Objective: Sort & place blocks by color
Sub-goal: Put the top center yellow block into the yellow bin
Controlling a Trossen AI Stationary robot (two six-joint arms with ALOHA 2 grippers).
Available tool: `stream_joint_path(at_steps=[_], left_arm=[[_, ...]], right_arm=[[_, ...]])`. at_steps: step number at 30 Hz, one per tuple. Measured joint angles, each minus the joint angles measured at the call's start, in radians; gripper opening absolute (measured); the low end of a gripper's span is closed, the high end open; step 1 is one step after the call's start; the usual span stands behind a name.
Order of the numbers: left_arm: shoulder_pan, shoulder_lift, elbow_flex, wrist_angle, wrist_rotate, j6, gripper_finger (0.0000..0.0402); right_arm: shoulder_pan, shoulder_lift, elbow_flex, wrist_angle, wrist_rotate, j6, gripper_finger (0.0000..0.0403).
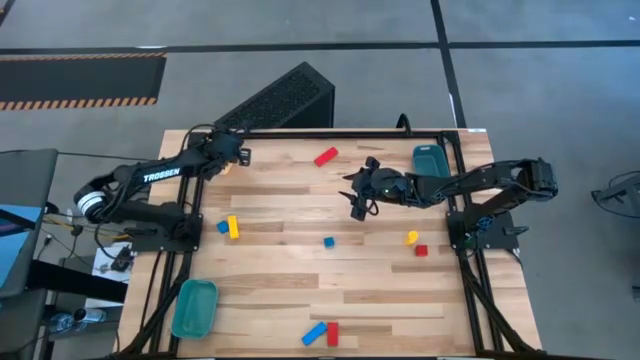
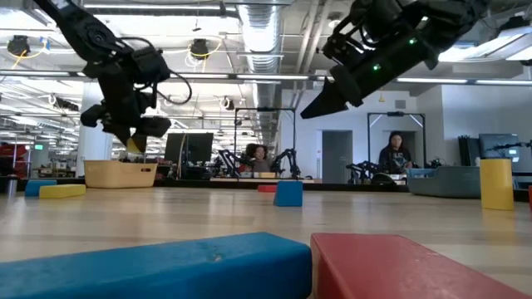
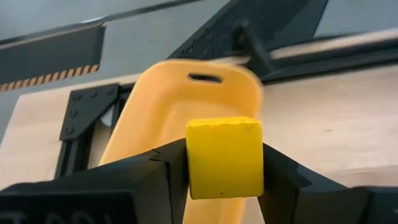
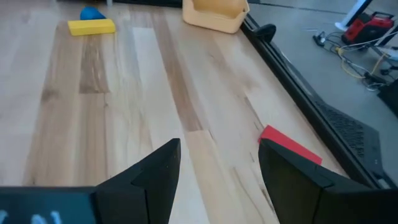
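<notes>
Left gripper [image 3: 224, 158] clamped on yellow cube [image 3: 224, 155], raised above yellow tray [image 3: 168, 99] at far-left table corner, tray hard against black frame rail [image 3: 84, 112]. Same gripper in low view [image 2: 133, 133], hanging over tray [image 2: 121, 173], cube edge just visible between fingers. In high view gripper near [image 1: 232, 158], close to far edge of table [image 1: 300, 290].

Right gripper [image 4: 217, 168] empty, jaws spread wide, hovering off the wood mid-table toward far side [image 1: 360, 198]; elevated in low view [image 2: 332, 95]. Red bar [image 4: 290, 146] lying flat ahead of it, near far table edge, apart from fingers; same bar at [image 1: 326, 156].

Other blocks, all flat on table: yellow bar [image 1: 233, 227] with small blue block [image 1: 222, 227] just beside, left side near left arm base. Small blue cube [image 1: 328, 241] alone at centre, open wood all around. Yellow block [image 1: 411, 237] and red cube [image 1: 421, 250] near each other, right side, close to right arm base. Blue bar [image 1: 314, 333] and red bar [image 1: 332, 333] side by side at near edge, filling foreground of low view.

Teal tray [image 1: 194, 307] at near-left corner by edge; second teal tray [image 1: 430, 158] at far-right corner behind right arm.

Wide bare wood between centre cube and near-edge pair; left-centre also open. Person [image 2: 393, 154] in room beyond table.
</notes>
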Motion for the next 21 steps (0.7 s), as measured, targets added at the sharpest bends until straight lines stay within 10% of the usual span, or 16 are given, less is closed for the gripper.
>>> stream_joint_path(at_steps=[21], left_arm=[[0.082, 0.202, 0.031, 0.052, 0.020, 0.007, 0.0129]], right_arm=[[0.001, 0.000, 0.000, -0.002, 0.007, 0.001, 0.0240]])
